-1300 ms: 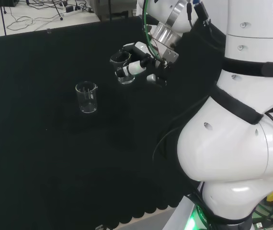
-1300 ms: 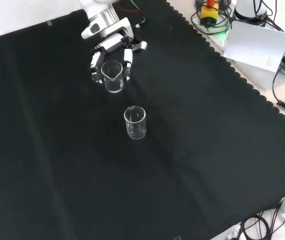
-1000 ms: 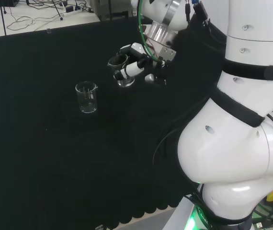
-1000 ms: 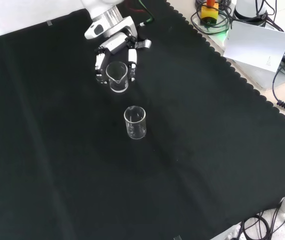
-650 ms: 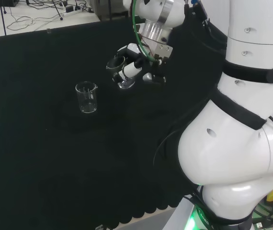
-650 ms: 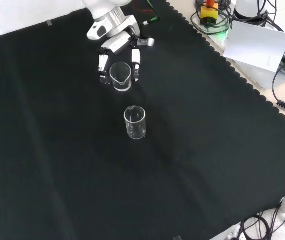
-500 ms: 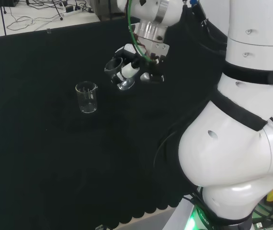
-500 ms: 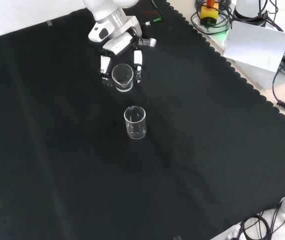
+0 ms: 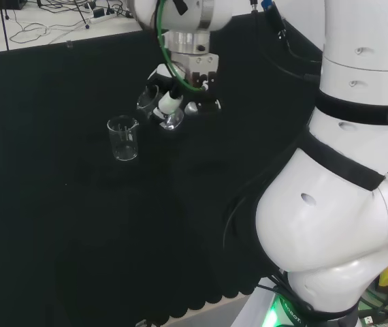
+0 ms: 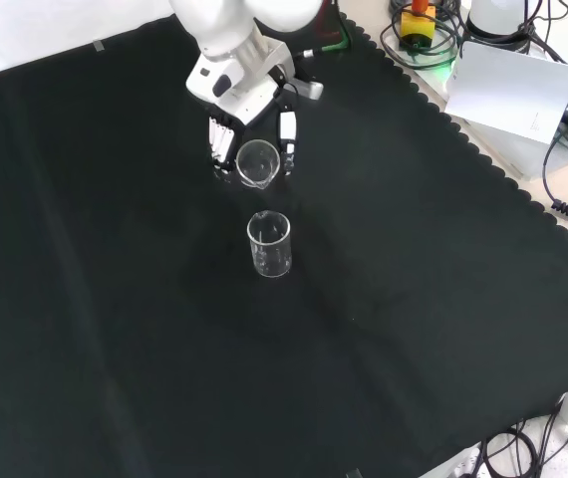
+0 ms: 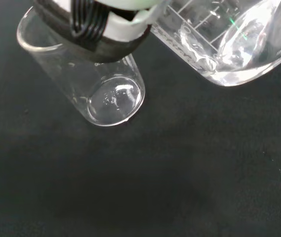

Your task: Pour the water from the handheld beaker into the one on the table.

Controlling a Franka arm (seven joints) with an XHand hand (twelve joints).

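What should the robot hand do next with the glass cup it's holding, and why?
Probably ease a little closer and tip further. The black and white hand has its fingers curled round the tilted clear glass beaker, whose lip points toward the upright clear beaker on the black cloth but looks just short of its rim, so pouring now might spill.

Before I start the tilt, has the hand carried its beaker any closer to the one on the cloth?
Yes. In the front view the hand and held beaker have come down toward the unmoved standing beaker.
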